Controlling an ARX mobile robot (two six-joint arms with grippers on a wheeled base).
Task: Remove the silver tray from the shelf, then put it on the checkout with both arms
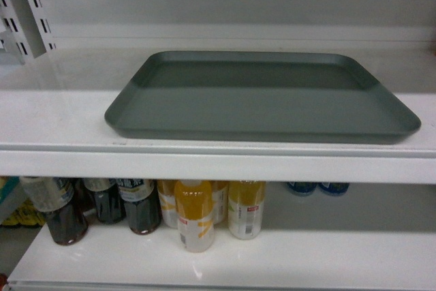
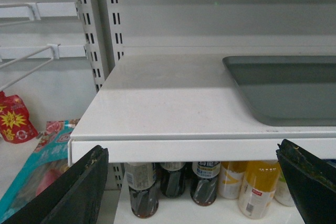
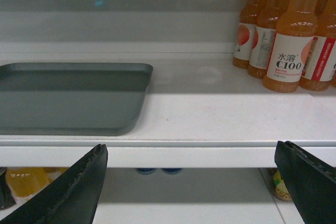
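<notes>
The tray [image 1: 262, 97] lies flat on the upper board of the shelf [image 1: 61, 117], its long side running left to right, its near rim close to the board's front lip and its bottom bare. The board is white and lipped, with bare stretches to the tray's left and right. A white back panel stands behind it and a slotted upright [image 1: 30, 8] rises at the far left. On the board below, dark bottles [image 1: 65, 212] stand to the left, yellow and orange ones [image 1: 194, 212] in the middle, and the bases of blue cans or bottles further right and farther back. In the right wrist view orange juice bottles [image 3: 283, 40] stand on the upper board, well right of the tray. In the left wrist view red and teal packets [image 2: 31, 140] lie low to the left, beyond the shelf's end.

The left gripper [image 2: 197, 182] hangs just in front of the board's front edge, left of the tray, its jaws spread wide, holding nothing and touching nothing. The right gripper [image 3: 194, 179] sits likewise before the front edge, off the tray's right end, fingers [image 3: 68, 190] wide apart and empty
</notes>
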